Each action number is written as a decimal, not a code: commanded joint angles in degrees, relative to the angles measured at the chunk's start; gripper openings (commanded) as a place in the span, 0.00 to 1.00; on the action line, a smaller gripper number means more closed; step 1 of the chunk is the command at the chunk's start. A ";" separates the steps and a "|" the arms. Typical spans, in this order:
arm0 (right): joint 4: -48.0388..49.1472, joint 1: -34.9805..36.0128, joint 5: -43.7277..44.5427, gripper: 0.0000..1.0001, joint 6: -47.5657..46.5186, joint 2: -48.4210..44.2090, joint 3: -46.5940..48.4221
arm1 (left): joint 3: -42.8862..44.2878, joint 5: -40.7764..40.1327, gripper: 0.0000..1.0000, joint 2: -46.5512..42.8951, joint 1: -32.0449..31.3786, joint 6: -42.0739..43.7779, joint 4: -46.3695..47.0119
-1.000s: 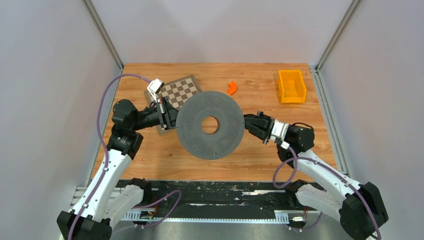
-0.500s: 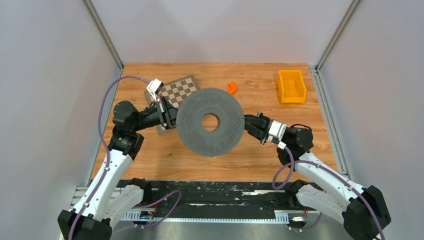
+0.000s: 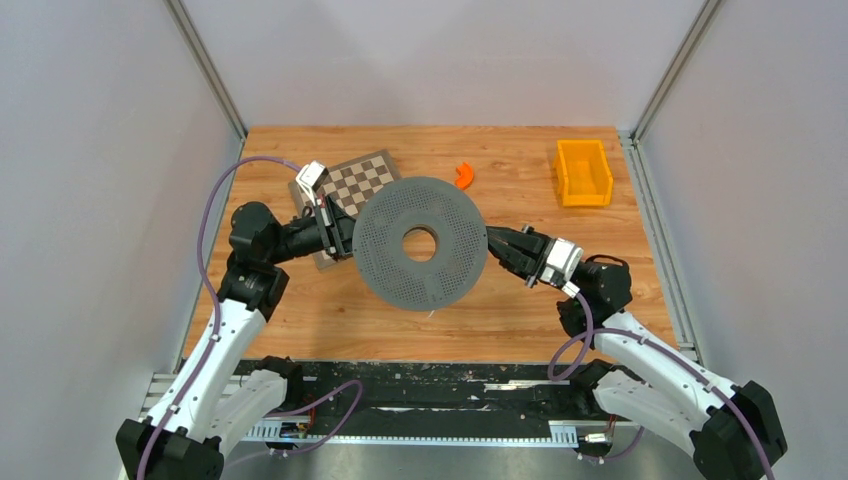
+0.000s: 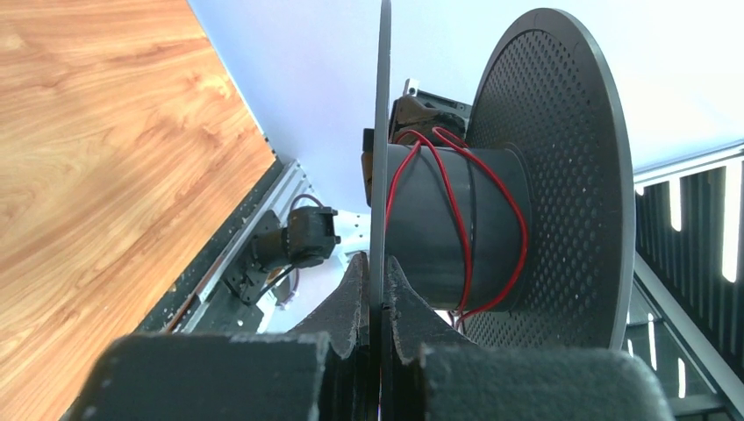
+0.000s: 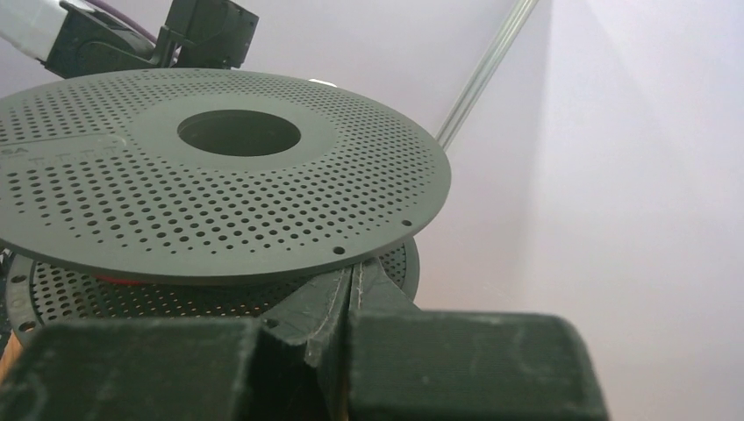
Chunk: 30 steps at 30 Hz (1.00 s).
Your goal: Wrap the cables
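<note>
Cables point(image 4: 457, 219) circle spool point(image 4: 561, 175) hub — top view hides them

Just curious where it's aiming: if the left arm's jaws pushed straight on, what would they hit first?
The left gripper is shut edge-on over one thin disc of the spool. Pushed straight on, it would probably hit the grey core first, where the red wire loops around.
</note>
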 commanded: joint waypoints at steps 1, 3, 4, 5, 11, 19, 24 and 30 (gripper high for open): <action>3.36 0.33 2.38 0.00 2.61 -1.04 -0.32 | 1.16 -2.35 0.00 -1.13 0.31 3.51 -1.92; 3.38 0.33 1.88 0.00 3.07 -0.74 -0.28 | 1.23 -2.84 0.00 -1.31 0.34 4.04 -2.84; 3.23 0.33 1.58 0.00 3.13 -0.44 -0.17 | 1.24 -2.91 0.00 -1.31 0.32 4.09 -3.07; 2.97 0.33 1.28 0.00 3.24 -0.06 -0.10 | 1.25 -2.90 0.00 -1.31 0.35 4.02 -3.09; -0.48 0.33 3.07 0.19 5.10 0.47 0.06 | 1.32 -2.78 0.00 -1.84 0.29 3.11 -1.99; -13.49 0.22 10.74 0.30 5.67 -1.47 0.27 | 1.66 -2.97 0.00 -2.73 0.29 2.89 -1.10; -17.94 -0.01 15.86 0.34 6.79 -4.75 0.92 | 1.23 -3.01 0.00 -2.99 0.38 2.42 -0.42; -36.75 -0.70 31.08 0.35 6.40 -7.41 6.85 | 1.84 -3.05 0.00 -3.71 0.44 5.52 -2.36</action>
